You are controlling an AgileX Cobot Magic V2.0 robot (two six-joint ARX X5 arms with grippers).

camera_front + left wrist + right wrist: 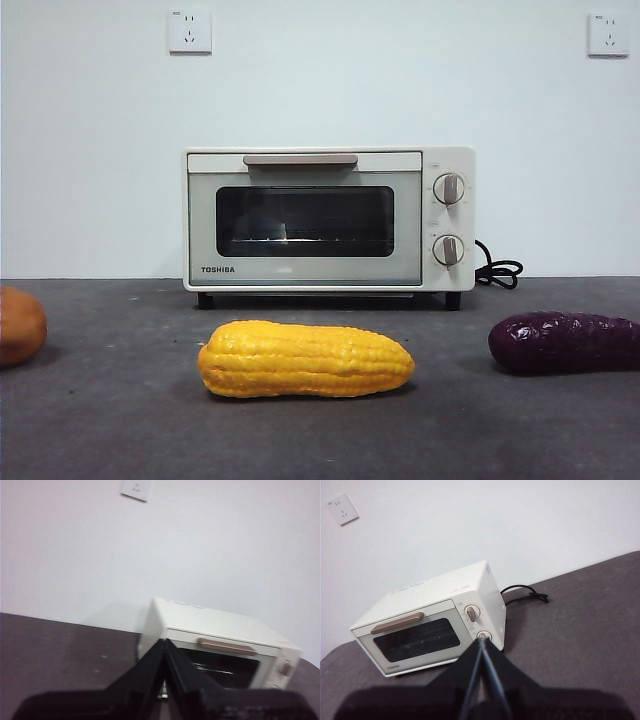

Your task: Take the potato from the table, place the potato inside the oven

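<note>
Both the left fingers [165, 645] and the right fingers [482, 642] are pressed together holding nothing, up facing the closed oven [328, 220], while the potato [20, 325] sits on the desk [120, 420] in front of the oven, far off to the side past the corn [305, 359].

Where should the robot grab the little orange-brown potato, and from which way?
Probably from above, with the jaws closing across the potato's rounded middle. It is a smooth lump lying on the table, with nothing like a handle to hold. Only part of it shows at the front view's left edge, so its full shape cannot be judged. The corn cob lies well apart from it.
</note>
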